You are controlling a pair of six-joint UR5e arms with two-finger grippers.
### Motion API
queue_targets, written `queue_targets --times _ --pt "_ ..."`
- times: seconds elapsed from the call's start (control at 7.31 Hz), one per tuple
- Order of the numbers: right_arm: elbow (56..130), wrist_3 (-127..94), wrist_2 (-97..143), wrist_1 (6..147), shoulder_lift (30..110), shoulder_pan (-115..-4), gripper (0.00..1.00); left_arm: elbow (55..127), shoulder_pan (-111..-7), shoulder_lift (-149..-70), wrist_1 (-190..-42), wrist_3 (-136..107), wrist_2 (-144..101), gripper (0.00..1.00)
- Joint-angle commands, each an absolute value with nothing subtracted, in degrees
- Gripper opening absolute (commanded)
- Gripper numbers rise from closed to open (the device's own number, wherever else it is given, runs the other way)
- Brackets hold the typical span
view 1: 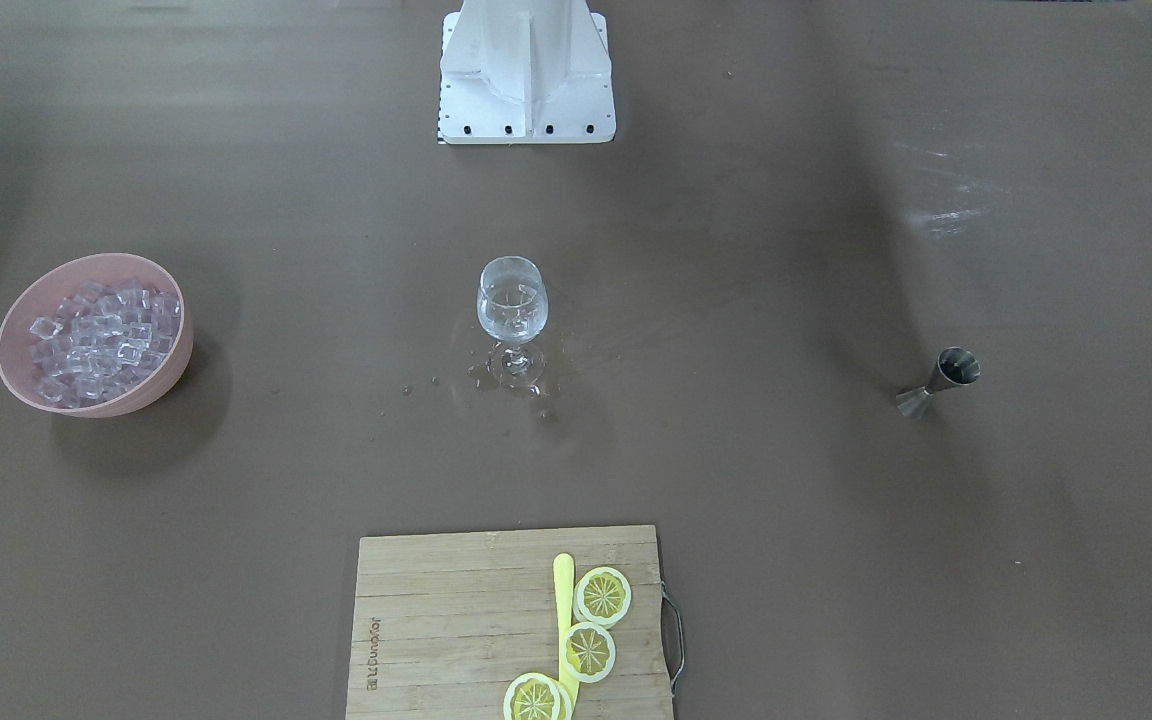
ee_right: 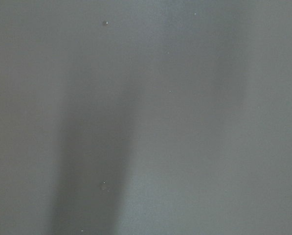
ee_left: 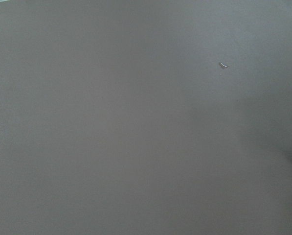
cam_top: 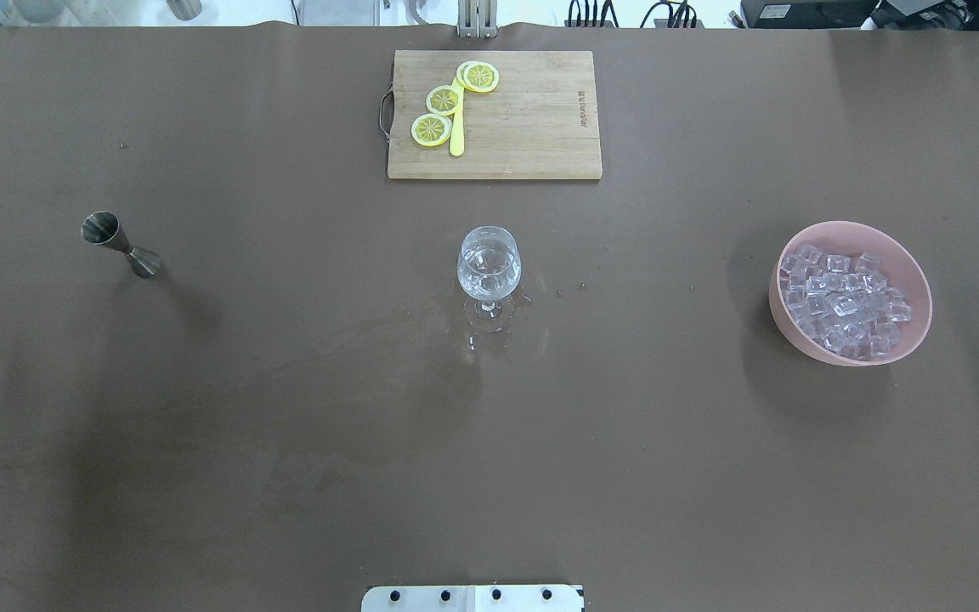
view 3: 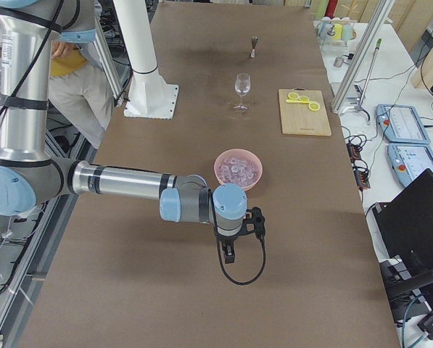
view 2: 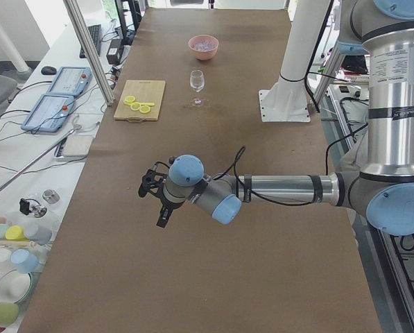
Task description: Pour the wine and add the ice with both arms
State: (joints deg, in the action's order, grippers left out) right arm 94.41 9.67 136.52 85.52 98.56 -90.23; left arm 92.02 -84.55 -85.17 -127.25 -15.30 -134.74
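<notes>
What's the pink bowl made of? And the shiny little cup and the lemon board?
Pink bowl: probably plastic, matte and evenly coloured. Shiny little cup: looks like metal, grey with a brushed sheen. Lemon board: wood, maybe bamboo, with pale strips and grain.

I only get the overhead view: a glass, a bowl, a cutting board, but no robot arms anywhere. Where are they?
Observer: The left arm is stretched out low over the table at its own end, far from the glass.
Visitor: And the other one?
Observer: The right arm reaches across the opposite end, with the right end effector close to the bowl of ice, on the side away from the glass.
</notes>
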Motion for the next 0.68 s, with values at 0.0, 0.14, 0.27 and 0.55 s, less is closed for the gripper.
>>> queue_targets --times 0.0,0.14,0.27,0.55 --pt "94.39 9.58 136.58 85.52 98.44 -89.91 1.00 92.02 -84.55 -84.99 -127.27 -15.29 -134.74 0.98" --pt "94.57 9.67 136.58 85.43 98.44 -89.91 1.00 92.02 -84.46 -84.90 -127.27 -15.29 -134.74 0.98" --pt "94.66 9.67 136.58 85.43 98.44 -89.91 1.00 92.02 -84.46 -84.90 -127.18 -15.29 -134.74 0.98" --pt "94.75 9.67 136.67 85.43 98.44 -89.91 1.00 92.28 -84.29 -84.99 -127.26 -15.38 -134.74 0.98"
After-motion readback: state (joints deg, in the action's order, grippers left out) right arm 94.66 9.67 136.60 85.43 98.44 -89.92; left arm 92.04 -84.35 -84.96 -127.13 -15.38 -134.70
